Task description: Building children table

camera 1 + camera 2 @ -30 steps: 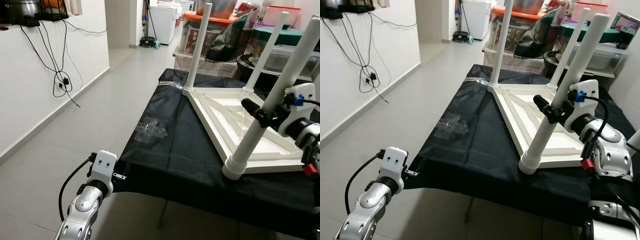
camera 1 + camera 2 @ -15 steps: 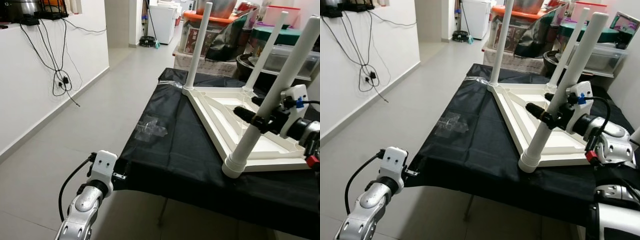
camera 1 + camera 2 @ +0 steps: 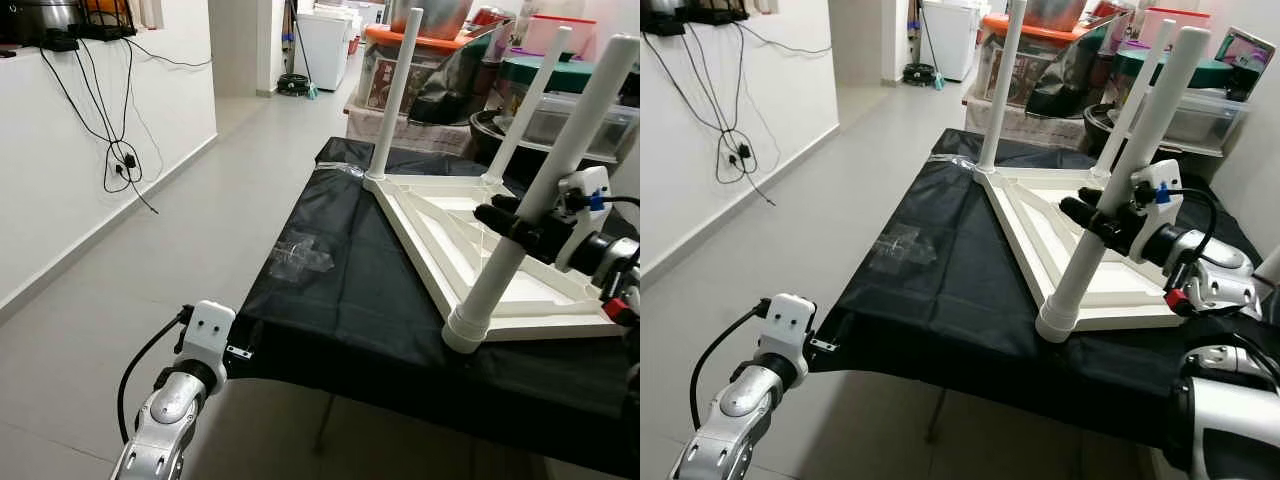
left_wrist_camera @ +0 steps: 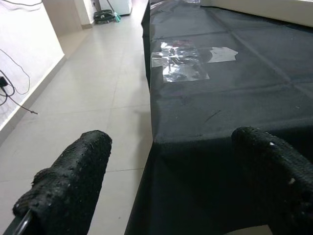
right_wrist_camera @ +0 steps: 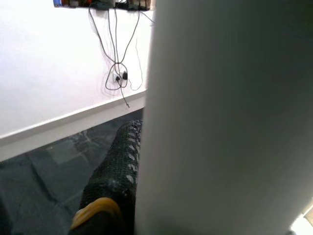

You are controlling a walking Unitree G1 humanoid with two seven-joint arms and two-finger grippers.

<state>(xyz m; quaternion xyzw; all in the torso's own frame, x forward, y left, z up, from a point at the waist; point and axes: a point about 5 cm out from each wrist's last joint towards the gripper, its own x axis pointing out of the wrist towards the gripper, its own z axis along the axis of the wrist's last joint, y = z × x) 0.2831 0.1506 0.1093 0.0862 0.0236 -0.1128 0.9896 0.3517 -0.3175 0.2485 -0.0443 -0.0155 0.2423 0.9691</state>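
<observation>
A white children's table top (image 3: 418, 247) lies upside down on the black-covered table (image 3: 340, 300). Four white legs stand up from it: two far ones (image 3: 397, 90) (image 3: 530, 100) and two near ones (image 3: 560, 150), the left of which leans a little. My right gripper (image 3: 1085, 212) is shut on the near left leg about halfway up, its black fingers (image 5: 115, 181) pressed against the white tube (image 5: 225, 117). The left arm (image 3: 185, 390) hangs low beside the table's near left corner. Its gripper (image 4: 171, 161) is open, with nothing between its fingers (image 4: 73, 181).
A crumpled clear plastic wrapper (image 3: 300, 255) lies on the black cover near its left edge. Storage boxes and bins (image 3: 420, 60) are stacked behind the table. Cables (image 3: 120, 150) hang on the white wall to the left, with open tiled floor (image 3: 180, 230) between.
The right gripper dipped slightly on the near left leg and came back up, its wrist turning a little. The left arm has stayed still.
</observation>
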